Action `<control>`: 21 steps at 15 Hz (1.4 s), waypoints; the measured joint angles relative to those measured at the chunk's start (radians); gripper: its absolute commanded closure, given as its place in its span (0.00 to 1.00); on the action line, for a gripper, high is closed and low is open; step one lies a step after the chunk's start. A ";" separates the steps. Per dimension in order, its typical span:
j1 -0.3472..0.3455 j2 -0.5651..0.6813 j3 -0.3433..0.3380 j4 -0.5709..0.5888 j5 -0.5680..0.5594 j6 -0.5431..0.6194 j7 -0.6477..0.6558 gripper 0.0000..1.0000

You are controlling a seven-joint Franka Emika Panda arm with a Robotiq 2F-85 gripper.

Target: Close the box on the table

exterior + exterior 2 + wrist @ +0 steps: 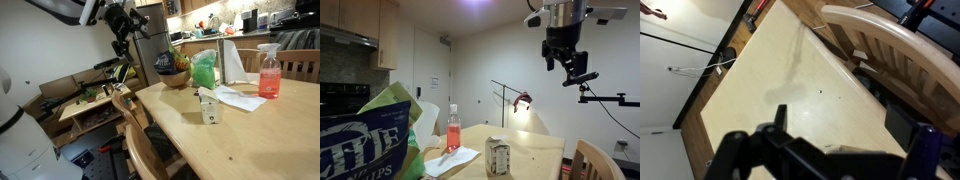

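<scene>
The box (208,105) is a small cream-white carton with a dark mark on its front. It stands upright on the light wooden table (250,130), and its top flaps look raised. Both exterior views show it; it stands near the table's middle (498,157). My gripper (122,30) hangs high in the air, well above and off to the side of the box, also seen near the ceiling (565,62). It is open and empty. In the wrist view its dark fingers (852,128) frame the bare table top (770,70) far below.
A pink spray bottle (268,72), flat white paper sheets (238,97), a green bag (204,70) and a bowl (172,76) sit on the table beyond the box. A wooden chair (135,135) stands at the table's edge (890,40). A cluttered low bench (85,100) lies behind.
</scene>
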 measured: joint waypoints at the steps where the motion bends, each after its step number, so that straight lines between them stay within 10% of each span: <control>1: 0.000 0.000 0.000 0.000 0.000 0.000 0.000 0.00; 21: -0.092 0.165 -0.156 0.037 -0.268 0.354 -0.014 0.00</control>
